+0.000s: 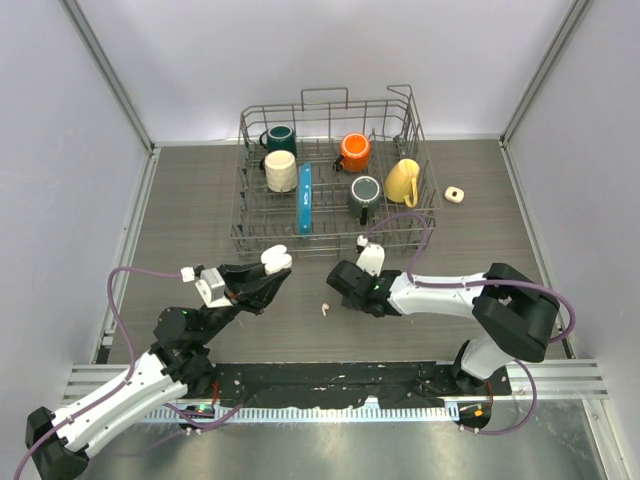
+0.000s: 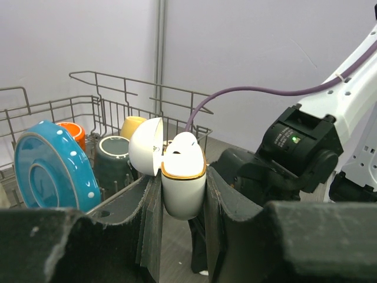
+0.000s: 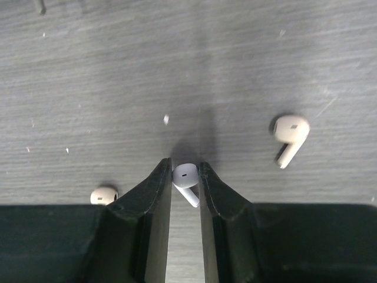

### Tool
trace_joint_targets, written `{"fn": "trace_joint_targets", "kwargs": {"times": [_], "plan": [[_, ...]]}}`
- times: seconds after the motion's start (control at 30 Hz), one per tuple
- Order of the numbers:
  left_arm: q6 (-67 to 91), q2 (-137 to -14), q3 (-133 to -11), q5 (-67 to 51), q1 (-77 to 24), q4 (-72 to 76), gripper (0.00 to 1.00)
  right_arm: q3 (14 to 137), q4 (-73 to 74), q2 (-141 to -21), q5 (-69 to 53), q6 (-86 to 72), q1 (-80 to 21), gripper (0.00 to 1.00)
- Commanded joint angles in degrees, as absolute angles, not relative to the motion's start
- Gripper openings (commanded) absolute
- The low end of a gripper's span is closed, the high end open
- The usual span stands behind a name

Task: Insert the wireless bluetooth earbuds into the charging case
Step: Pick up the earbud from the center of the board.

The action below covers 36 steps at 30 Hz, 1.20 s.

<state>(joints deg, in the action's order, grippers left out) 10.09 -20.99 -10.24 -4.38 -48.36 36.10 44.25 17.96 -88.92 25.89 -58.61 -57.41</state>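
My left gripper is shut on the white charging case. The case stands upright with a gold rim and its lid open to the left. A white rounded piece, perhaps an earbud, shows in its opening. My right gripper points down at the table, shut on a small white earbud whose stem angles back between the fingers. Two more earbuds lie on the table, one to the right and one to the left. One earbud shows in the top view between the arms.
A wire dish rack stands behind both grippers, holding several mugs and an upright blue plate. A small pale object lies to the right of the rack. The right arm's purple cable arcs close to the case.
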Motion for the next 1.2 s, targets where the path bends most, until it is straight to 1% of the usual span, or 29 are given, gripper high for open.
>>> {"fn": "trace_joint_targets", "kwargs": {"times": [0.0, 0.1, 0.2, 0.23, 0.27, 0.37, 0.5, 0.87, 0.93, 1.07, 1.17], "plan": [[10.1, -20.7, -10.2, -3.3, -48.3, 38.2, 0.0, 44.7, 26.3, -91.5, 27.8, -67.1, -61.3, 0.08], [10.1, -20.5, -10.0, -3.1, -48.3, 38.2, 0.0, 44.6, 27.0, -91.3, 29.1, -67.9, -62.7, 0.13], [10.2, -20.2, -9.8, -2.9, -48.3, 38.5, 0.0, 44.2, 26.8, -91.4, 28.7, -67.5, -62.8, 0.21], [10.1, -20.3, -9.8, -2.8, -48.3, 38.3, 0.0, 44.1, 26.5, -91.4, 28.7, -67.1, -62.7, 0.28], [10.2, -20.2, -9.7, -2.7, -48.3, 38.3, 0.0, 44.1, 26.3, -91.3, 28.6, -66.0, -62.8, 0.3], [10.2, -20.2, -9.8, -2.6, -48.3, 38.2, 0.0, 43.1, 22.5, -90.4, 27.8, -63.3, -62.8, 0.4], [10.0, -20.1, -9.9, -2.6, -48.3, 37.9, 0.0, 41.7, 18.8, -88.3, 27.9, -58.2, -62.8, 0.56], [10.4, -20.1, -10.0, -2.9, -48.3, 38.0, 0.0, 44.3, 17.8, -88.1, 30.0, -39.5, -62.5, 0.56], [10.5, -20.1, -10.0, -2.7, -48.3, 38.0, 0.0, 42.9, 14.0, -87.2, 25.3, -37.5, -61.5, 0.55], [10.6, -20.0, -10.0, -2.9, -48.3, 38.0, 0.0, 42.5, 11.0, -86.6, 21.8, -35.0, -60.5, 0.54], [10.8, -20.1, -10.1, -2.9, -48.3, 38.0, 0.0, 43.1, 11.2, -87.2, 20.5, -34.2, -59.8, 0.5]]}}
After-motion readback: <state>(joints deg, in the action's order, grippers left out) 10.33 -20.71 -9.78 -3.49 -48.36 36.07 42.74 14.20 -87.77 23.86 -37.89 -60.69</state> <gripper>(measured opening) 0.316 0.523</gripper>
